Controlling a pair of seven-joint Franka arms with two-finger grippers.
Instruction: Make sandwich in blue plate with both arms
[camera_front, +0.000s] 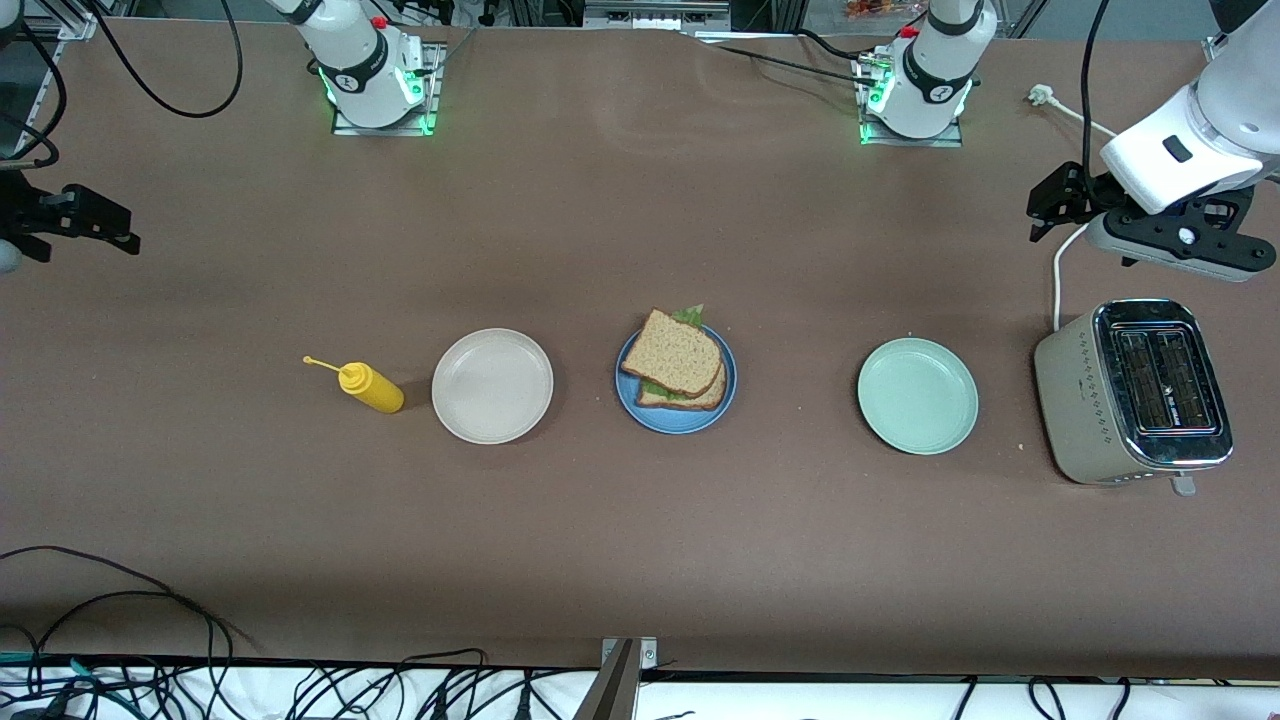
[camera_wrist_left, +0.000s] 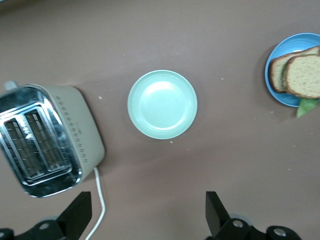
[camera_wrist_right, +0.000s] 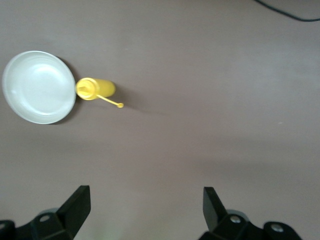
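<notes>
The sandwich (camera_front: 677, 360) lies on the blue plate (camera_front: 672, 424) in the middle of the table: two brown bread slices stacked slightly askew, with green lettuce (camera_front: 690, 316) poking out between them. The sandwich (camera_wrist_left: 300, 75) and the plate (camera_wrist_left: 292, 42) also show in the left wrist view. My left gripper (camera_front: 1045, 205) (camera_wrist_left: 147, 205) is open and empty, over the table and the toaster's cord at the left arm's end. My right gripper (camera_front: 125, 228) (camera_wrist_right: 145, 200) is open and empty, over bare table at the right arm's end.
A mint-green plate (camera_front: 917, 395) (camera_wrist_left: 162, 104) and a toaster (camera_front: 1135, 390) (camera_wrist_left: 42, 140) with a white cord (camera_front: 1057, 280) sit toward the left arm's end. A cream plate (camera_front: 492, 385) (camera_wrist_right: 39, 86) and a yellow squeeze bottle (camera_front: 370, 387) (camera_wrist_right: 95, 89) sit toward the right arm's end.
</notes>
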